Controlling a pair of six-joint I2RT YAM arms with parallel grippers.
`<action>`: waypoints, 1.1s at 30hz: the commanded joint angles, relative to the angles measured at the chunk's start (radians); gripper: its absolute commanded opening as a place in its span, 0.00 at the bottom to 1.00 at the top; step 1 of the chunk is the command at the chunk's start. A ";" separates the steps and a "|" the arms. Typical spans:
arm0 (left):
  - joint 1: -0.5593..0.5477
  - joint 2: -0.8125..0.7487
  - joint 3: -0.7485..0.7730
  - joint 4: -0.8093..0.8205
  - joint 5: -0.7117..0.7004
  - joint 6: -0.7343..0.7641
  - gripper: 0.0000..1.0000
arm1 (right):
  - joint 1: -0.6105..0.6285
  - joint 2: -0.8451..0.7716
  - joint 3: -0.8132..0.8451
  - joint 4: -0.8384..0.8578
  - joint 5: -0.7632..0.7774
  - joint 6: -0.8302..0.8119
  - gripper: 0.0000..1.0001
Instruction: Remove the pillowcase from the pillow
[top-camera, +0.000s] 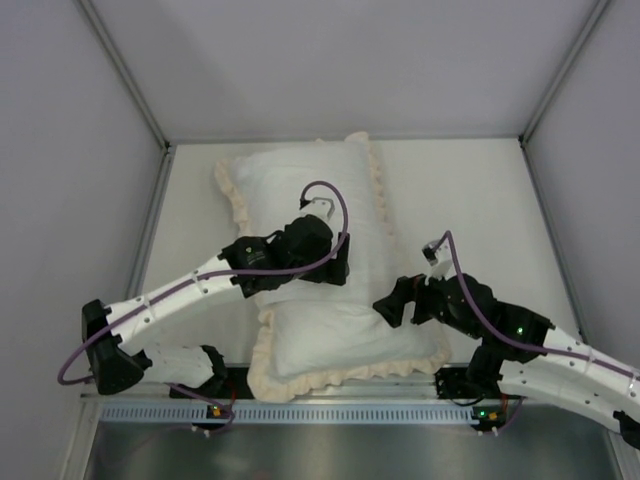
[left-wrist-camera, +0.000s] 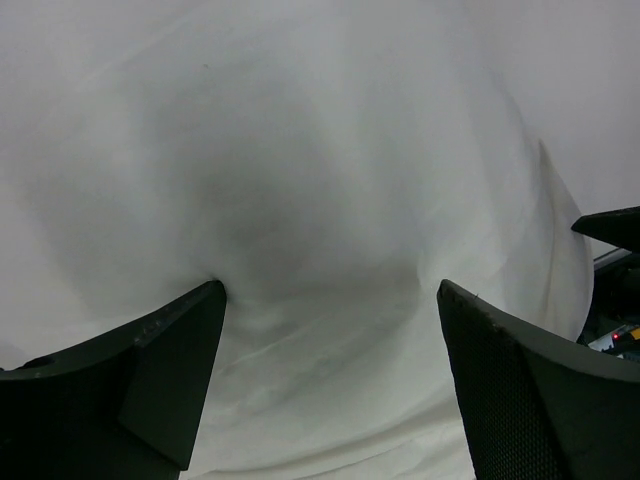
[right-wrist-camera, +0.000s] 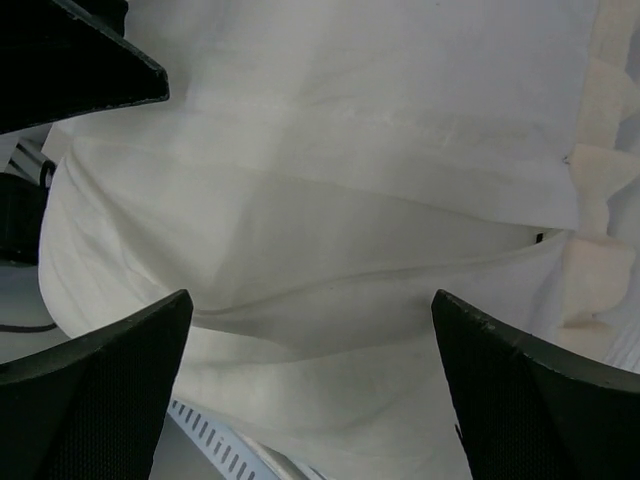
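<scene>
The plump white pillow (top-camera: 300, 180) lies across the far middle of the table, with cream ruffle showing along both its sides. The pillowcase (top-camera: 350, 345), white face up and frilled on its left, near and right edges, covers the near part down to the table's front edge. My left gripper (top-camera: 336, 268) is open above smooth white fabric (left-wrist-camera: 330, 200) where the two meet; nothing is pinched between its fingers (left-wrist-camera: 160, 350). My right gripper (top-camera: 386, 306) stands open just above the pillowcase's right side (right-wrist-camera: 330, 250), its ruffle (right-wrist-camera: 600, 200) to its right.
Grey walls close in the table on the left, back and right. A perforated metal rail (top-camera: 300, 412) runs along the near edge and shows under the fabric (right-wrist-camera: 215, 435). The left arm's black body (right-wrist-camera: 70, 60) is close to my right gripper.
</scene>
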 joint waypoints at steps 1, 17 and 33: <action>-0.020 0.029 0.048 0.066 -0.029 0.025 0.90 | 0.020 -0.017 0.059 -0.008 -0.056 -0.062 0.99; -0.018 0.129 -0.073 0.146 -0.150 0.016 0.63 | 0.043 -0.173 -0.053 0.010 -0.305 0.154 0.90; -0.032 -0.069 -0.299 0.198 -0.049 -0.108 0.00 | 0.020 0.409 -0.156 0.322 -0.044 0.251 1.00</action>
